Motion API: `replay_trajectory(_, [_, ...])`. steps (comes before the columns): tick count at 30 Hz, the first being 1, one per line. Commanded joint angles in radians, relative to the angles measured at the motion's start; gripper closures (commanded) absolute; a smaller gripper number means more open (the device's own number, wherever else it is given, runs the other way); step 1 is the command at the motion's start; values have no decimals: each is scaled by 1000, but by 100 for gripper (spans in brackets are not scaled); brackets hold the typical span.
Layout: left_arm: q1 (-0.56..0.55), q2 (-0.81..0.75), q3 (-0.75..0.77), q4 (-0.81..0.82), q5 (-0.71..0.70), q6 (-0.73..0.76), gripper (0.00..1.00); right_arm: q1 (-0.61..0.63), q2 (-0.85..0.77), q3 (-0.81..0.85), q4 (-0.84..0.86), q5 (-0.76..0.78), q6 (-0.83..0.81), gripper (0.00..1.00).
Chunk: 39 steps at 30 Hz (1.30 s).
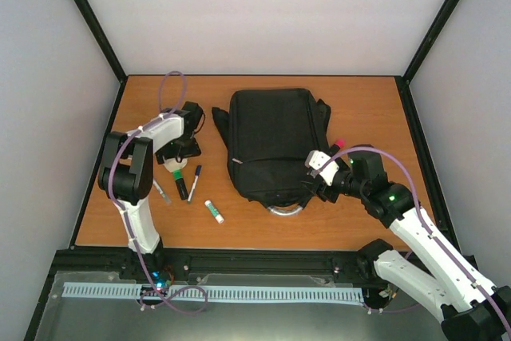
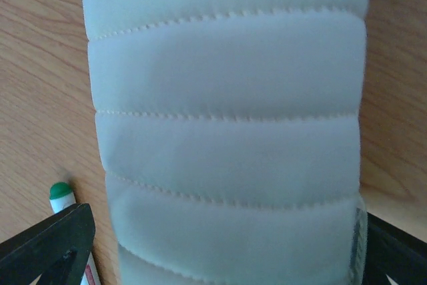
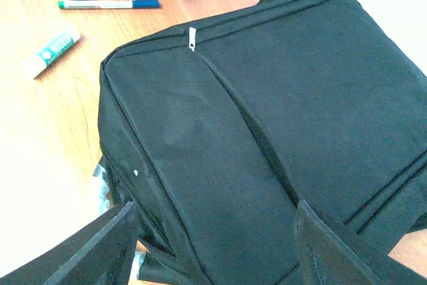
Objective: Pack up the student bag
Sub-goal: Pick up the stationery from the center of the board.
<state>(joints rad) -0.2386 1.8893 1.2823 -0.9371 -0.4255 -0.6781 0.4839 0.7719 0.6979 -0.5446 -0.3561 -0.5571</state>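
Left hand [image 2: 230, 231]: released, with the jaws spread wide and one finger on each side of a white quilted pouch [image 2: 227, 98]. No squeeze on the pouch shows.
Right hand [image 3: 215, 218]: jaws parted and hanging just above the bag [image 1: 271, 141], with nothing gripped.
Bag: flat on the table [image 1: 359, 109], directly beneath the right hand and stretching away from it. It is well off to the side of the left hand.
Risk, pouch: it is soft and fills nearly the whole gap between the fingers. A closing grip could buckle it, or a finger could land on top of it instead of beside it.
Risk, marker: a green-capped marker [image 2: 61, 195] lies just outside one finger of the left hand. That finger could nudge it and send it rolling.
Risk, zip: the zip pull [image 3: 192, 37] sits ahead of the right hand and the seam looks shut. If so, a pouch carried over would find no opening.
Risk, fabric: the bag is limp, so a pinch may lift only the top layer or drag the whole bag.
Risk, arms: both hands would have to work over the bag, so they could bump.
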Motion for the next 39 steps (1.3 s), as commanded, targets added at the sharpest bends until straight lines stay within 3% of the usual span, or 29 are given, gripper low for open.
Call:
replay_trajectory(1, [44,41,46,22,23,-8,0,-8,-9,-14,-3,-19,-4,34])
replay_trajectory(12, [47,12,2,91,69,-10,24,-9,-4,-16,-5,-18,-7,34])
replay_trajectory(19, [47,-152,-17,129,96,26,38,-9,8,-17,-2,-11,-5,34])
replay_trajectory(24, [31,-307,-34,175,228,88,44,-8,19,-17,3,-2,-4,34])
replay_trajectory(31, [-61,-456,-37,231,528,198,49,-8,37,-18,7,8,-3,34])
replay_trajectory(39, [-171,-588,-109,311,776,205,49,-9,58,-18,10,20,1,34])
